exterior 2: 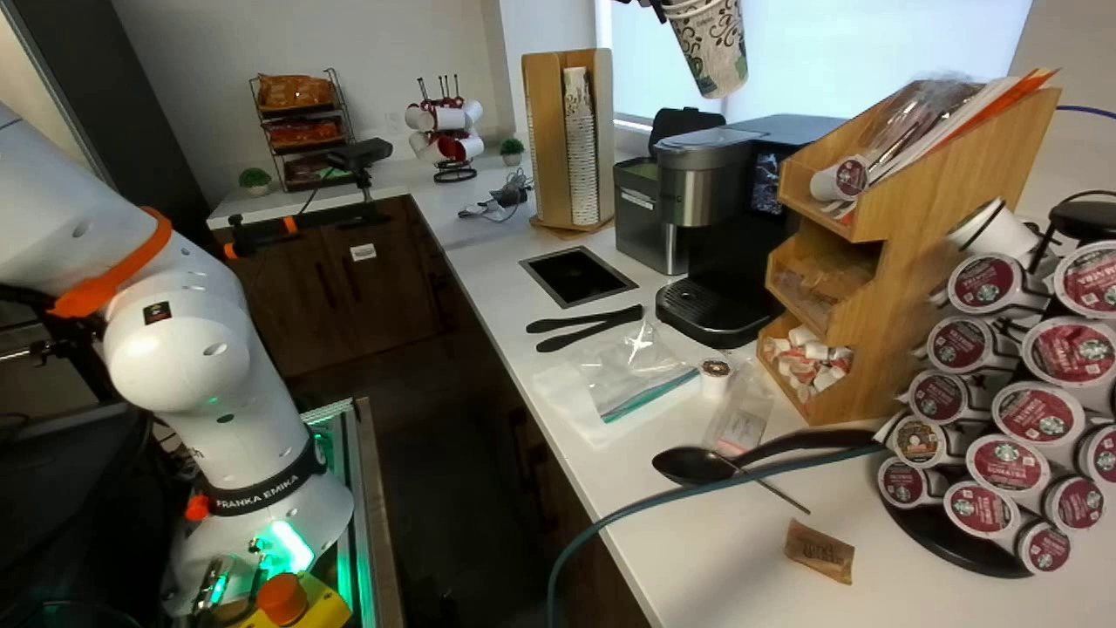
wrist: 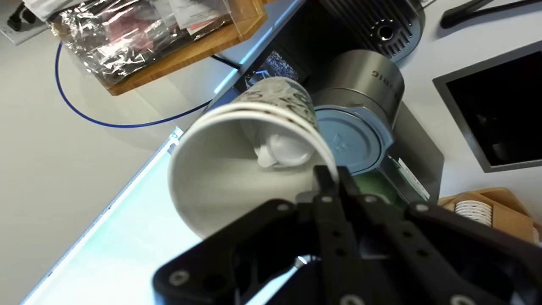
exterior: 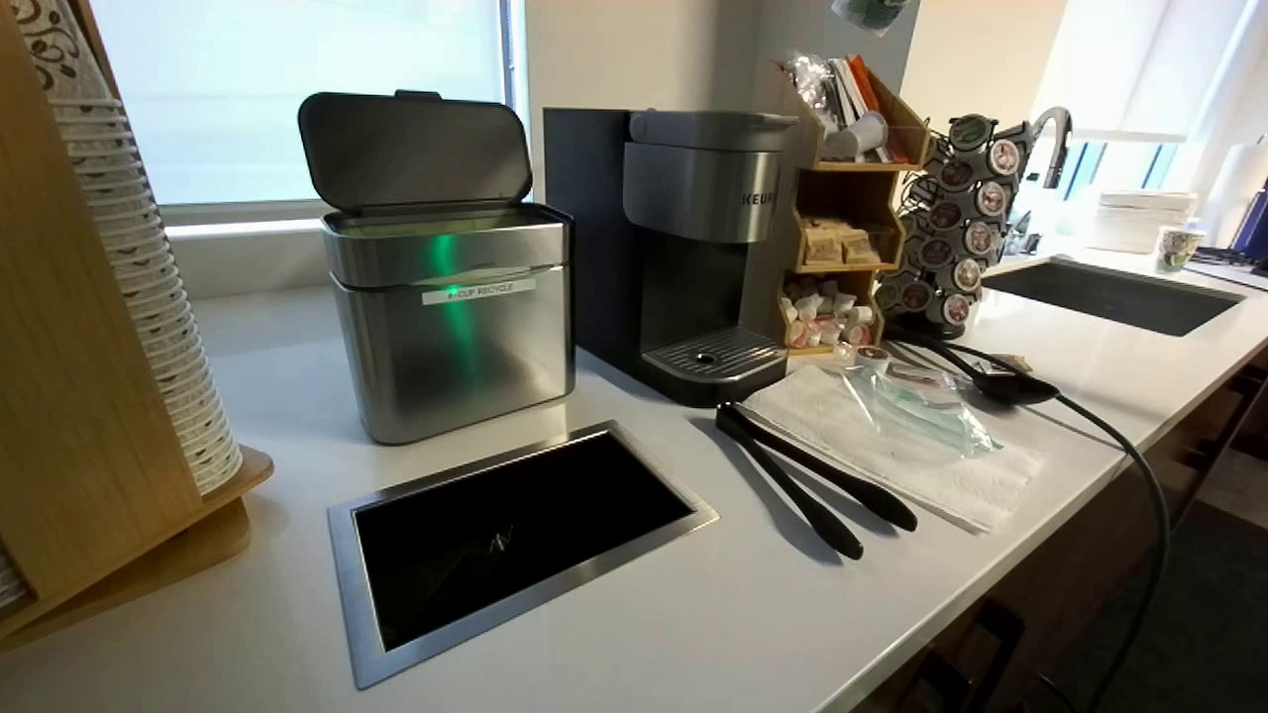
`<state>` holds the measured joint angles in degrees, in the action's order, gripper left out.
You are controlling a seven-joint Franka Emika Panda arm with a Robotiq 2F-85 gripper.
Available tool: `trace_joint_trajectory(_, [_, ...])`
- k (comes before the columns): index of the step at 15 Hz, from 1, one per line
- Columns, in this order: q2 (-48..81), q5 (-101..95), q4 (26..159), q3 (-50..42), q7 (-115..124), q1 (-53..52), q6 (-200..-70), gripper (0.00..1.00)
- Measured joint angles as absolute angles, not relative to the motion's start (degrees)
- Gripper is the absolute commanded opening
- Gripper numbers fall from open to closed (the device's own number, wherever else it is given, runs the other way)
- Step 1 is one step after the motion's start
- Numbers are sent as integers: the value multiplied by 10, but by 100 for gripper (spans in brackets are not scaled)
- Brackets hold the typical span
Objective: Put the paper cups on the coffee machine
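Observation:
The paper cups point(wrist: 220, 169), nested with two rims showing, are whitish with a printed leafy pattern. They hang tilted in the air, and a small white object lies inside. My gripper point(wrist: 333, 174) is shut on their rim, one fingertip inside and one outside. In an exterior view the cups point(exterior 2: 711, 48) are above the coffee machine point(exterior 2: 711, 196), clear of its top; the gripper is mostly cut off by the frame. In another exterior view only the cups' base point(exterior: 872, 14) shows at the top edge. The machine's lid point(wrist: 349, 137) lies beyond the cups in the wrist view.
A steel recycling box point(exterior: 456, 337) with raised lid stands beside the machine. A wooden shelf point(exterior 2: 942, 253) and pod rack point(exterior 2: 1011, 419) flank its other side. A cup dispenser point(exterior 2: 545, 139) holds stacked cups. Tongs point(exterior: 792, 475), a bag point(exterior 2: 636, 375) and a counter opening point(exterior: 525, 535) lie in front.

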<state>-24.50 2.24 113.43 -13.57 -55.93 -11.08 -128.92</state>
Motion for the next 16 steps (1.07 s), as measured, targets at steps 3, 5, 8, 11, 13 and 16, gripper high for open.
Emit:
trace_joint_trajectory(3, [-246, 22, 1142, -132, -559, -103, -1290, 5])
trace_joint_trajectory(5, [-246, 22, 1143, -132, -559, -102, -1290, 1])
trace_joint_trajectory(8, [-235, 18, 1127, -120, -569, -94, -1294, 1])
trace_joint_trajectory(11, [-205, 12, 1073, -108, -606, -93, -1295, 1])
trace_joint_trajectory(13, [-179, 11, 1030, -104, -631, -92, -1295, 5])
trace_joint_trajectory(16, [-152, 11, 992, -103, -642, -90, -1293, 1])
